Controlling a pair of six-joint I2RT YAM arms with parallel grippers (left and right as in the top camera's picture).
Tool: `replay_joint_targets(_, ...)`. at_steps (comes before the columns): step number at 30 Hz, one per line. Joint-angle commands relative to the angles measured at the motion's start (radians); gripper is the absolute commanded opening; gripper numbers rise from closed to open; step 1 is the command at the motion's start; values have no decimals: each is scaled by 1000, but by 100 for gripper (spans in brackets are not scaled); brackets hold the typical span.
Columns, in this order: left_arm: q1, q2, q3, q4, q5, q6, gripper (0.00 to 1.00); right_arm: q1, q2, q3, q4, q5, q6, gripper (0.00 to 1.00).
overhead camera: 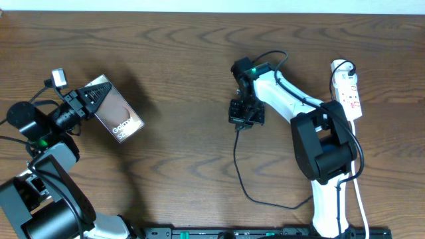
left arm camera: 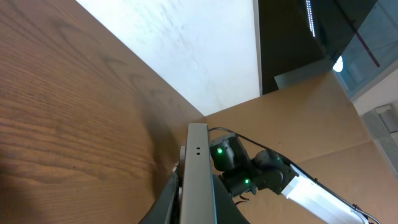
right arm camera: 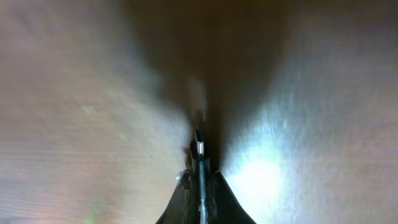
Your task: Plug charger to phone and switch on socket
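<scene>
**Phone and plug both gripped, nothing joined yet**

Judging by how things lie, the task is in its early part. The left gripper [overhead camera: 93, 99] is pinched on one end of the phone [overhead camera: 121, 117] at the upper left of the overhead frame. The left wrist view shows the phone edge-on [left arm camera: 198, 171] between the fingers.

The right gripper [overhead camera: 244, 119], near the centre of the overhead frame, is pressed together on the free end of the charger [overhead camera: 234, 156]. In the right wrist view the small plug tip [right arm camera: 198, 148] pokes out past the closed fingers, close over the wooden table [overhead camera: 179, 53]. The rest of the cable trails down toward the bottom edge of the frame.

Plug and phone are well apart, so the mating is not yet done. The socket [overhead camera: 350, 93] lies at the upper right beside the right arm, with neither gripper on it. Its switch position is too small to read. Left to do: bring the tip to the phone's port, seat it, then press the switch.

Count: one phone, one charger cable, one power strip, two arms.
</scene>
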Motion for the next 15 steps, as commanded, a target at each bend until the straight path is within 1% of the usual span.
replay_joint_targets(1, 3, -9, -2, 9, 16, -5, 7, 48, 97, -53, -40, 86, -16, 1)
replay_joint_targets(11, 3, -9, -2, 9, 19, -5, 8, 159, 97, -54, -88, 119, -16, 1)
replay_joint_targets(12, 3, -9, -2, 9, 19, -5, 7, 166, 97, -54, -88, 122, -16, 3)
replay_joint_targets(13, 3, -9, -2, 9, 20, -5, 7, 172, 97, -54, -88, 127, -16, 13)
replay_joint_targets(14, 3, -9, -2, 9, 20, -5, 7, 177, 97, -54, -88, 133, -13, 19)
replay_joint_targets(15, 3, -9, -2, 9, 20, -5, 7, 179, 97, -54, -88, 136, -12, 21)
